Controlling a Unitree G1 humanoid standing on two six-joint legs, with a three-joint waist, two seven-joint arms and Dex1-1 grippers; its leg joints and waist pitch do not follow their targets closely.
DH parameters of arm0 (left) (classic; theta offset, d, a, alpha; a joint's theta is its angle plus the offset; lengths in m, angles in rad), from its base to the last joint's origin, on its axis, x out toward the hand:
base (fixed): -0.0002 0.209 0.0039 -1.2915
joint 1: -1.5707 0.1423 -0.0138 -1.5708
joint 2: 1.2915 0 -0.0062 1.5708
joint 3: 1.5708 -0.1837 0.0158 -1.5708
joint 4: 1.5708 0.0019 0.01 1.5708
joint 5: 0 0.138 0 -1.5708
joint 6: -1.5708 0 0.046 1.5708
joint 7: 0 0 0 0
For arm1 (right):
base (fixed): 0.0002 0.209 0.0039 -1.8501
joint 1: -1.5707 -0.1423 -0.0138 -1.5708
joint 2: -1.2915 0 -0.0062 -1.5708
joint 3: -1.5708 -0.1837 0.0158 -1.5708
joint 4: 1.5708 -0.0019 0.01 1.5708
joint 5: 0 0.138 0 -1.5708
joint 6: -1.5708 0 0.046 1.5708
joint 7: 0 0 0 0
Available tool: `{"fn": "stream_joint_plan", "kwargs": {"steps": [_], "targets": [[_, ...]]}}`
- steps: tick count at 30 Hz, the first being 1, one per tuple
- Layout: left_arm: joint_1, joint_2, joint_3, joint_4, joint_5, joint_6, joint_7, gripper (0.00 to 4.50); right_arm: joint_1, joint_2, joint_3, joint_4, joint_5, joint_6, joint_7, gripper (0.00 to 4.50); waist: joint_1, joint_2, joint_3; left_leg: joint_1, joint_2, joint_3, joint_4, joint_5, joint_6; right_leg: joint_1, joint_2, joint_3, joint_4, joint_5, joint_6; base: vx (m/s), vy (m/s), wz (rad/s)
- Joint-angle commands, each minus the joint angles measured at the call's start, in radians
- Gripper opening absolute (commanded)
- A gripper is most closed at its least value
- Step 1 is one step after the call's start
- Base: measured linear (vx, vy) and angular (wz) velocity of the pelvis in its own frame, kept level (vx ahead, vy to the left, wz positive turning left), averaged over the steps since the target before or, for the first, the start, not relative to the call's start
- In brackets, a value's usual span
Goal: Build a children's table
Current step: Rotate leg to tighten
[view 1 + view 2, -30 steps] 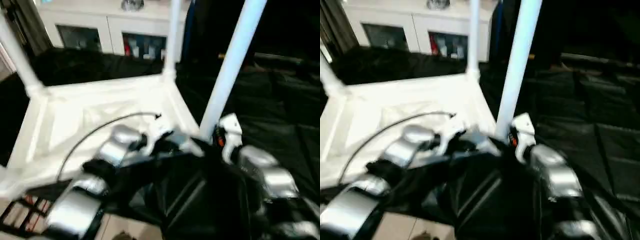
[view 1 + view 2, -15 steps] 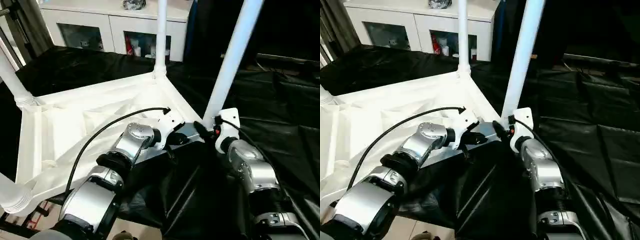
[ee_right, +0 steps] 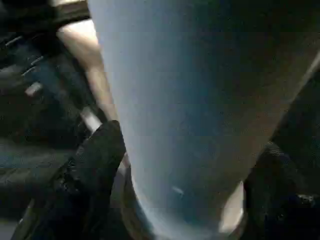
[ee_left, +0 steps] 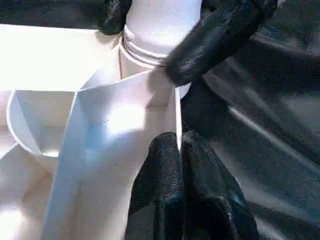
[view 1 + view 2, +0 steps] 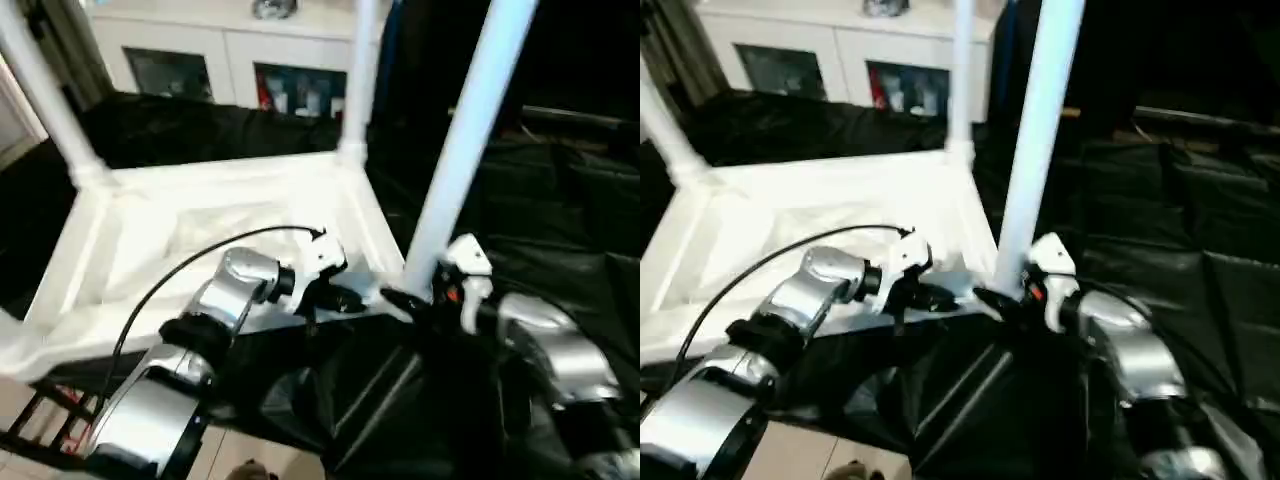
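4 upright legs [image 5: 470, 130] ring the open tabletop [image 5: 200, 225] underside.

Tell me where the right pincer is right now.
The right pincer is at the base of the near-right leg, where it meets the tabletop corner, with the left pincer just beside it.

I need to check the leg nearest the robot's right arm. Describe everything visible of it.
The long white tapered plastic tube leg stands nearly upright, leaning slightly, its ringed lower end seated in a round corner socket of the upturned white ribbed plastic tabletop. The right end effector has its black fingers on either side of its base. The shut left end effector rests against the tabletop's edge beside that socket.
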Motion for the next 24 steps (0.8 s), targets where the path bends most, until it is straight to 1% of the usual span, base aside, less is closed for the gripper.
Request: {"fn": "stream_joint_plan", "kwargs": {"steps": [1,3,5,6,8,10,11,12,17,21,22,23,24], "targets": [[-0.003,-0.009,0.004,-0.081,-0.081,-0.035,-0.055,0.0,0.02,-0.014,0.057,-0.05,0.026,0.021,0.091,3.53,-0.001,-0.018,-0.062,0.005,0.03,-0.004,-0.07,-0.248,0.058,0.054,-0.066,0.05,-0.09,-0.333,-0.165,0.0,0.0,0.0],[0.016,0.014,-0.001,-0.119,-0.086,-0.016,-0.091,0.0,0.029,-0.044,0.07,-0.064,0.032,0.03,0.131,3.53,0.002,-0.018,-0.063,0.006,0.032,-0.005,-0.07,-0.239,0.057,0.054,-0.065,0.05,-0.086,-0.311,-0.171,0.0,0.0,0.0],[0.026,0.029,-0.004,-0.139,-0.087,-0.004,-0.111,0.0,0.033,-0.057,0.078,-0.071,0.029,0.034,0.152,3.53,0.002,-0.018,-0.064,0.005,0.032,-0.004,-0.069,-0.228,0.06,0.052,-0.064,0.051,-0.083,-0.283,-0.179,0.0,0.0,0.0],[0.029,0.033,-0.005,-0.144,-0.085,-0.001,-0.118,0.0,0.034,-0.06,0.08,-0.072,0.028,0.036,0.159,3.26,0.003,-0.016,-0.064,0.006,0.032,-0.003,-0.069,-0.228,0.06,0.05,-0.062,0.05,-0.083,-0.278,-0.184,0.0,0.0,0.0],[0.034,0.037,-0.004,-0.153,-0.084,0.005,-0.123,0.0,0.032,-0.056,0.082,-0.071,0.028,0.039,0.159,3.18,0.004,-0.017,-0.064,0.006,0.031,-0.003,-0.068,-0.227,0.054,0.051,-0.063,0.05,-0.083,-0.281,-0.186,0.0,0.0,0.0],[0.041,0.04,-0.005,-0.165,-0.086,0.013,-0.13,0.0,0.03,-0.052,0.086,-0.073,0.03,0.042,0.158,2.94,0.004,-0.018,-0.064,0.006,0.03,-0.003,-0.068,-0.224,0.053,0.051,-0.063,0.05,-0.082,-0.278,-0.184,0.0,0.0,0.0],[0.042,0.041,-0.006,-0.169,-0.086,0.016,-0.133,0.0,0.029,-0.049,0.087,-0.076,0.032,0.044,0.157,2.94,0.004,-0.018,-0.064,0.005,0.03,-0.003,-0.068,-0.223,0.052,0.051,-0.063,0.05,-0.083,-0.278,-0.184,0.0,0.0,0.0],[0.043,0.041,-0.006,-0.17,-0.086,0.016,-0.133,0.0,0.029,-0.048,0.087,-0.076,0.032,0.044,0.156,2.78,0.004,-0.017,-0.065,0.005,0.03,-0.003,-0.068,-0.222,0.051,0.052,-0.064,0.05,-0.082,-0.278,-0.183,0.0,0.0,0.0],[0.05,0.045,-0.014,-0.195,-0.091,0.034,-0.133,0.0,0.036,-0.04,0.091,-0.097,0.051,0.068,0.164,2.66,0.003,-0.015,-0.065,0.005,0.03,-0.003,-0.068,-0.222,0.05,0.052,-0.062,0.049,-0.081,-0.271,-0.184,0.0,0.0,0.0],[0.041,0.029,-0.003,-0.175,-0.087,0.037,-0.095,0.0,0.043,-0.027,0.09,-0.096,0.047,0.069,0.141,2.64,0.002,-0.018,-0.065,0.005,0.028,-0.003,-0.068,-0.22,0.048,0.052,-0.062,0.049,-0.082,-0.276,-0.18,0.0,0.0,0.0],[0.033,0.016,0.007,-0.157,-0.085,0.04,-0.064,0.0,0.04,-0.012,0.086,-0.081,0.037,0.079,0.105,2.64,0.002,-0.017,-0.064,0.005,0.029,-0.003,-0.068,-0.218,0.047,0.051,-0.062,0.049,-0.082,-0.277,-0.18,0.0,0.0,0.0],[-0.002,-0.025,0.029,-0.091,-0.065,0.041,0.05,0.0,0.011,0.056,0.059,0.004,-0.014,0.081,-0.065,2.64,0.001,-0.017,-0.064,0.005,0.028,-0.003,-0.067,-0.22,0.044,0.049,-0.062,0.049,-0.083,-0.281,-0.179,0.0,0.0,0.0],[-0.018,-0.044,0.036,-0.06,-0.055,0.036,0.101,0.0,-0.005,0.09,0.04,0.042,-0.028,0.087,-0.145,2.64,-0.004,-0.016,-0.062,0.006,0.023,-0.003,-0.069,-0.228,0.026,0.045,-0.06,0.047,-0.086,-0.31,-0.173,0.0,0.0,0.0]]}}
